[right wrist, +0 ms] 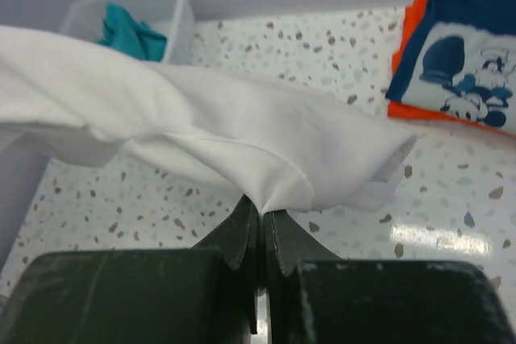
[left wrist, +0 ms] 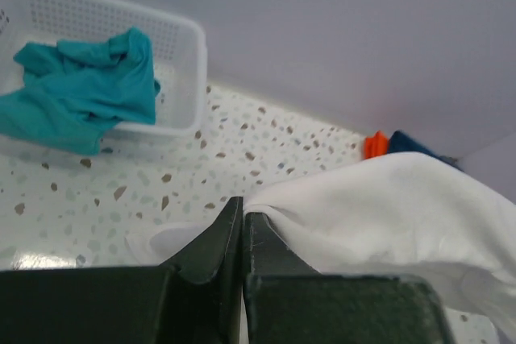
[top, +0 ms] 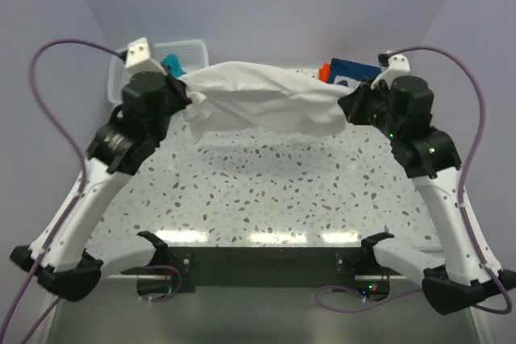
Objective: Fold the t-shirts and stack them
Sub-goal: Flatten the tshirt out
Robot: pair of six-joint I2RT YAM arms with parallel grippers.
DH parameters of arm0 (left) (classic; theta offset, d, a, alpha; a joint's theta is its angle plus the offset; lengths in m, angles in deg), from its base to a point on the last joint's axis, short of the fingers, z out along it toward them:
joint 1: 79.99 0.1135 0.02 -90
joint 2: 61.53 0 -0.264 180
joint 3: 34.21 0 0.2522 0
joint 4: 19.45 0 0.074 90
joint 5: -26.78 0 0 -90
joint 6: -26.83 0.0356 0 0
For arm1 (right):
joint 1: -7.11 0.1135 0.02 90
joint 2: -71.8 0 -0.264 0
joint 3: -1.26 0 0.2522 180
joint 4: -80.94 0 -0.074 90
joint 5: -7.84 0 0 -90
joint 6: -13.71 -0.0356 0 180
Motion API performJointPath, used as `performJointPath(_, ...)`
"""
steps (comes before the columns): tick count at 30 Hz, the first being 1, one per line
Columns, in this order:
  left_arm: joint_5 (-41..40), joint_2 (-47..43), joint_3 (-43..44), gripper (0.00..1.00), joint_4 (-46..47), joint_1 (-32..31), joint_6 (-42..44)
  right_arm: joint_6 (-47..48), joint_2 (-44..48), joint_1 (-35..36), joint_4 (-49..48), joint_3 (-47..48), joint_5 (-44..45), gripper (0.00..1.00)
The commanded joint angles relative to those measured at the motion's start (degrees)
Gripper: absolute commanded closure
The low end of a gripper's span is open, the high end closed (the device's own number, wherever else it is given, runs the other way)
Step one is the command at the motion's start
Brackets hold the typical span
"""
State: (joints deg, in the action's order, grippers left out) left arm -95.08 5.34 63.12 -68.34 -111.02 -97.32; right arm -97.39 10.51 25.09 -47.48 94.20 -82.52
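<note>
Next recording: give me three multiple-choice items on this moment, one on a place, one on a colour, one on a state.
1. Where does the crumpled teal cloth t-shirt lie?
A. In the white plastic mesh basket
B. On top of the folded shirts
C. Spread on the table

2. What colour is the shirt under the folded navy cartoon-print t-shirt?
A. Yellow
B. Orange
C. Green

3. How is the large plain white cloth t-shirt held?
A. Lying flat on the table
B. Held up between the left pincer and the right pincer
C. Hanging from one pincer only

Answers:
1. A: the left wrist view shows it inside the basket walls.
2. B: the orange t-shirt shows as a strip along the navy one's edge.
3. B: each wrist view shows its pincer shut on a bunch of white cloth.
</note>
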Motion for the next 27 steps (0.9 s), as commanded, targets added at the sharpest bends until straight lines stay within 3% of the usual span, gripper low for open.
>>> performJointPath(1,1.8,-8.8,4.5,1.00,1.8,0.2,3.9,2.7,4.4,-0.1,7.5,9.8,-1.3,1.00)
performJointPath(5,7.8,-17.4,6.9,1.00,1.1,0.2,3.9,2.6,9.1,-0.1,9.8,18.7,-7.5,1.00)
performJointPath(9,15.2,-22.7,7.3,1.00,4.5,0.2,4.7,0.2,13.1,-0.1,7.9,21.6,-12.4,1.00)
performJointPath(15,12.4,-20.6,6.4,1.00,1.9,0.2,4.4,0.0,13.2,-0.1,9.3,19.4,-14.7,1.00)
performJointPath(19,1.9,-13.5,4.2,1.00,1.2,0.2,4.1,1.2,9.7,-0.2,8.6,15.8,-10.0,1.00)
performJointPath(23,-4.9,-2.9,6.9,1.00,0.5,0.3,4.8,3.4,-0.3,-0.1,6.5,15.9,-5.7,1.00)
performJointPath(27,-3.0,9.9,21.3,1.00,-0.1,1.6,9.8,7.1,-10.6,-0.1,6.6,25.8,-2.5,1.00)
